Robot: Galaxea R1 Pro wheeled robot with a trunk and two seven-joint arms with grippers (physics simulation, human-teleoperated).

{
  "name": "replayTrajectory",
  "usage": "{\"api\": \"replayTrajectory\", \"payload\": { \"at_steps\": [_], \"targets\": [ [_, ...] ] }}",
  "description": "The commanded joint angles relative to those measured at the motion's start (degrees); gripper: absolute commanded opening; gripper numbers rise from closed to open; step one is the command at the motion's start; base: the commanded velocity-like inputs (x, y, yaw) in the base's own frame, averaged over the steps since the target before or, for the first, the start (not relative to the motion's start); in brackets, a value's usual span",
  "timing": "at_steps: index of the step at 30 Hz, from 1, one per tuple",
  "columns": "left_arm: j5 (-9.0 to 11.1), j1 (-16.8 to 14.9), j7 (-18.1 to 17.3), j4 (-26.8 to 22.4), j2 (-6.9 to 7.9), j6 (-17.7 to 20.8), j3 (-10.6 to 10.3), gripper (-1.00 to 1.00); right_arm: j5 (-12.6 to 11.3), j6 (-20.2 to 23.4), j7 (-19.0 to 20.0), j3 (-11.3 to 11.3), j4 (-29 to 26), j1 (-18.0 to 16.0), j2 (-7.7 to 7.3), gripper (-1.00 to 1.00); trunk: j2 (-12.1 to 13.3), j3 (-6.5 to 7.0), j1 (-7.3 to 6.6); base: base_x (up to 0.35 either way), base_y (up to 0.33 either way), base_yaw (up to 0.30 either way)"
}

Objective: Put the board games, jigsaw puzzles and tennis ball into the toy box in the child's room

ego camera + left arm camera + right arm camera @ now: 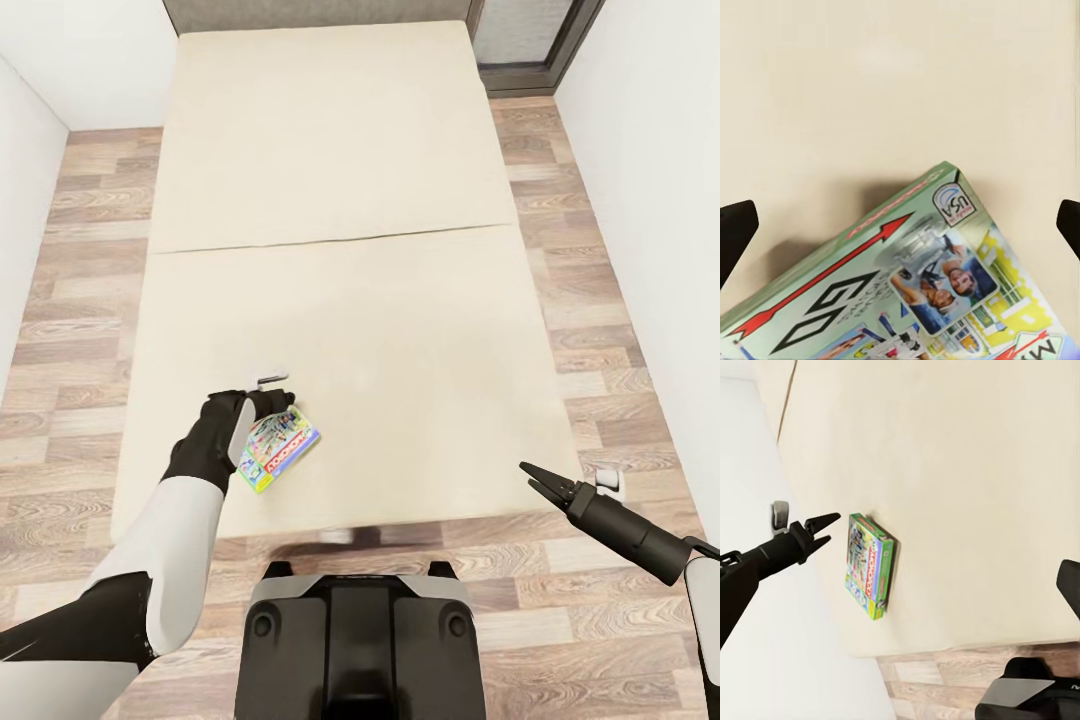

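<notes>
One board game (279,448) is what I have in front of me, a flat colourful box lying on the near left part of the bed (340,200), close to the mattress's front edge. On my head view the left arm reaches forward from the lower left, its white forearm rising to the black wrist, and the left gripper (268,392) sits at the far end of the box, just beyond its top edge. I cannot tell from that view whether it touches the box. On the left wrist view the two dark fingertips (736,234) stand at the picture's opposite edges, spread wide, with the box (915,285) between them and nothing clamped. That box is cut off by the frame; I can read "GO", a red arrow and a "USA" badge on its green-edged lid, while the rest of the print is too blurred to read.

My right arm is held low and out to the side, off the bed's near right corner over the wood-plank floor (600,300), forearm angled inward. The right gripper (535,478) points toward the bed with its two thin fingers spread wide and nothing between them. The small white-and-grey object (610,481) beside it is the wrist camera mounted on that gripper. On the right wrist view the box (870,566) lies near the mattress edge, with the left gripper (821,526) beside it, apart from it there
</notes>
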Motion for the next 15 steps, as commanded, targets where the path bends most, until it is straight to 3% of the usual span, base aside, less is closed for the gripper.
{"api": "replayTrajectory", "payload": {
  "at_steps": [1, 15],
  "targets": [
    [-0.4, 0.0, -0.2, -0.1, -0.08, 0.2, -0.1, 1.0, 0.3, 0.2, 0.4, -0.1, 0.0, 0.0, 0.0, 1.0, -0.1, -0.06, 0.03, 0.0, 0.0, 0.0],
    [-0.4, 0.0, -0.2, -0.1, -0.4, 0.2, -0.8, 1.0, 0.2, 0.2, 0.4, -0.1, 0.0, 0.0, 0.0, 1.0, -0.1, -0.07, 0.03, 0.0, 0.0, 0.0]
  ]
}}
